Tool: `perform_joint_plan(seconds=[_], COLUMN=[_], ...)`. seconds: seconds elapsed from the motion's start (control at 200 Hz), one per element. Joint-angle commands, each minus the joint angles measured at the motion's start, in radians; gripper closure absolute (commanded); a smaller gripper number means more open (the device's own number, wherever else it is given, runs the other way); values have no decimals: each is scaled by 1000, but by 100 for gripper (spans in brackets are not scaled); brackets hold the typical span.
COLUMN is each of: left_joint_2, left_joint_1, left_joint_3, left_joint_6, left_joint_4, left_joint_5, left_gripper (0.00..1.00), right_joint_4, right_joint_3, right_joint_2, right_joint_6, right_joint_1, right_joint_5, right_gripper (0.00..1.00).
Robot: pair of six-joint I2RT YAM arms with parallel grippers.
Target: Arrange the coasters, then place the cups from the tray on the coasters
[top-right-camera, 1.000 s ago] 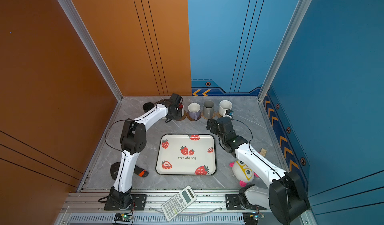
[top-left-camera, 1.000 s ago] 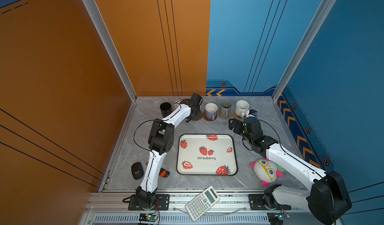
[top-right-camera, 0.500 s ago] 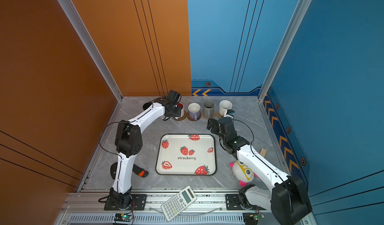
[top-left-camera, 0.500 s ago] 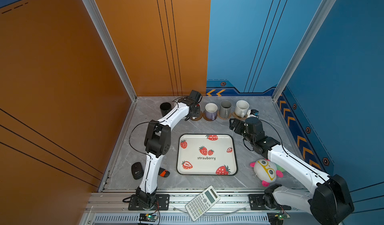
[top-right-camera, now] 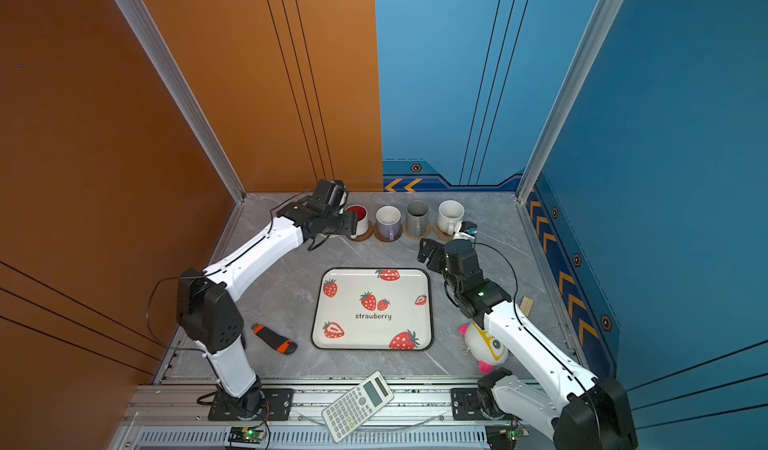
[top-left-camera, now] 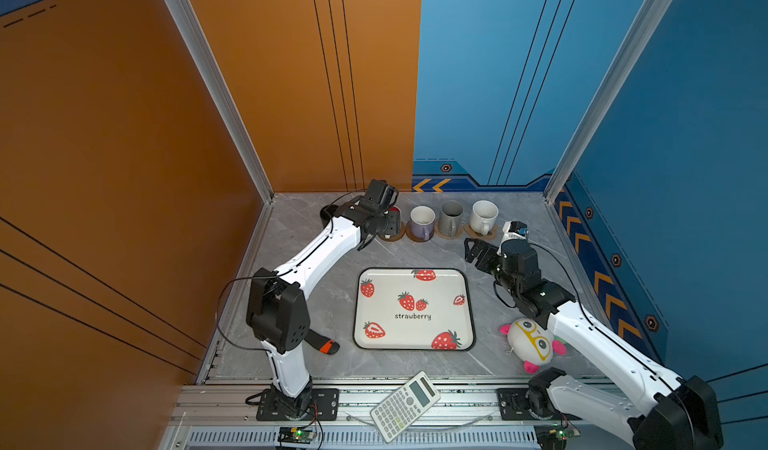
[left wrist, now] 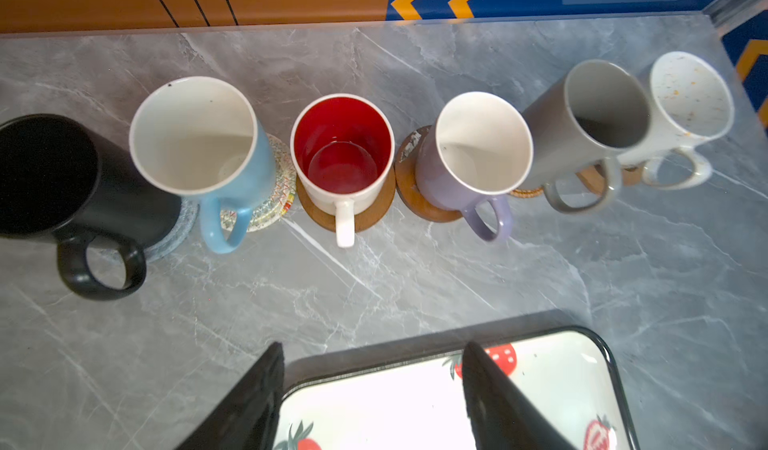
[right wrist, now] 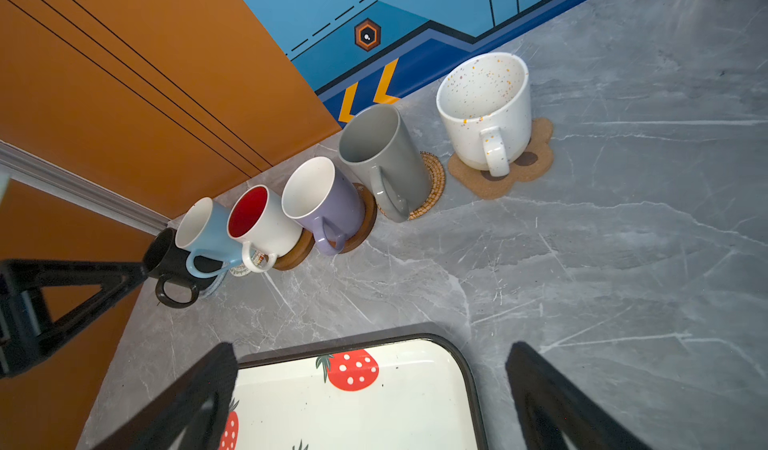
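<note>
In the left wrist view six handled ceramic mugs (left wrist: 343, 153) stand on flat coasters (left wrist: 415, 203); in both top views the left arm (top-left-camera: 328, 248) seemingly hides the light blue mug (left wrist: 232, 165). The left hand (left wrist: 372, 346) and right hand (right wrist: 370, 346) gape empty. Grey marble surface (left wrist: 374, 277) lies open between the mugs and the white strawberry-print tray (top-left-camera: 415, 331).

The tray (top-left-camera: 415, 336) is white, black-rimmed, with red strawberries and black lettering. The bench (left wrist: 374, 282) around it is grey marble, pale-veined. Beyond the tray: a black mug (left wrist: 124, 203), a light blue mug (left wrist: 257, 165), a white mug with red inside (left wrist: 343, 136), a lavender mug (left wrist: 432, 174), a grey mug (left wrist: 548, 136), a speckled off-white mug (left wrist: 690, 91). Under them, a grey mat (left wrist: 174, 236), a white woven mat (left wrist: 274, 203) flecked with colour, a brown disc (left wrist: 374, 211), a second brown disc (left wrist: 409, 196), a tan woven round (right wrist: 432, 182), a brown paw-shaped coaster (right wrist: 536, 157).
</note>
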Motion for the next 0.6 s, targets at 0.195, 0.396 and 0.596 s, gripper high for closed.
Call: perform_joint_plan(seconds=[0.195,0.396,0.596], left_joint_2=[-389,-672,-802], left_joint_1=[3,47,76], left_joint_3=[-352,-668,-833], left_joint_6=[92,160,264], left_joint_4=[261,492,551], left_joint_5=[-6,-40,-228], left_gripper=[2,2,2], right_joint_4=[-109,-232,-266], right_joint_3=[5,71,47], right_joint_2=[-81,-94,-157], right_joint_6=[-81,-181,-262], right_joint_1=[3,0,-10], right_joint_5=[28,76,205], right_gripper=[0,0,0])
